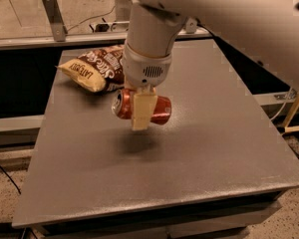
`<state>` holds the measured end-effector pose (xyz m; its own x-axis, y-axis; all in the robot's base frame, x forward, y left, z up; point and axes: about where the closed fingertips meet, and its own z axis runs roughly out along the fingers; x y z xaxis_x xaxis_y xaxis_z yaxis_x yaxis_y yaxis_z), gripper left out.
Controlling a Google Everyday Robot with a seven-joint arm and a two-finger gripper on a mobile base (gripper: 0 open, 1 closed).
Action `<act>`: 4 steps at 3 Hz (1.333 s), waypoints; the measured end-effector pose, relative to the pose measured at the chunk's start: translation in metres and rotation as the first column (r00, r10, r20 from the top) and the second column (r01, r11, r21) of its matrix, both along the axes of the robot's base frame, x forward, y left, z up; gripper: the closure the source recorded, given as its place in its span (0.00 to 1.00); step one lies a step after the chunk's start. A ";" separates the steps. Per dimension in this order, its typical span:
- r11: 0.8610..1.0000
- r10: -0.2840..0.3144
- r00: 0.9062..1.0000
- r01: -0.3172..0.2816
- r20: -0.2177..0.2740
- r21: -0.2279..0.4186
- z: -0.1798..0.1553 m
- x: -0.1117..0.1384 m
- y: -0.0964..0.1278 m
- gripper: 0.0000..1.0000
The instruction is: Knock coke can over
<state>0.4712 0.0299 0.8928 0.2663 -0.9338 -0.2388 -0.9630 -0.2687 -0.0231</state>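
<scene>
The red coke can [159, 109] is held sideways, silver top pointing left, above the middle of the grey table [204, 148]. My gripper [141, 122] comes down on it from above. One cream finger [142, 108] crosses the front of the can's middle, and the other finger is hidden behind the can. The gripper looks shut on the can, which seems to hang slightly above the table, with a shadow under it.
A yellow and brown chip bag [92, 68] lies at the table's back left, just behind the can. My white arm [239, 14] fills the upper right. A metal rail and cables run behind the table's far edge.
</scene>
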 end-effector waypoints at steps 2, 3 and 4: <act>0.986 -0.043 0.999 0.046 0.023 -0.161 -0.041 -0.036 -0.010 0.56; 0.981 -0.047 0.999 0.051 0.027 -0.187 -0.048 -0.043 -0.011 0.33; 0.980 -0.046 0.999 0.048 0.014 -0.195 -0.056 -0.048 -0.011 0.10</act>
<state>0.4232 0.0186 0.8370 0.2227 -0.9737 -0.0480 -0.9745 -0.2236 0.0162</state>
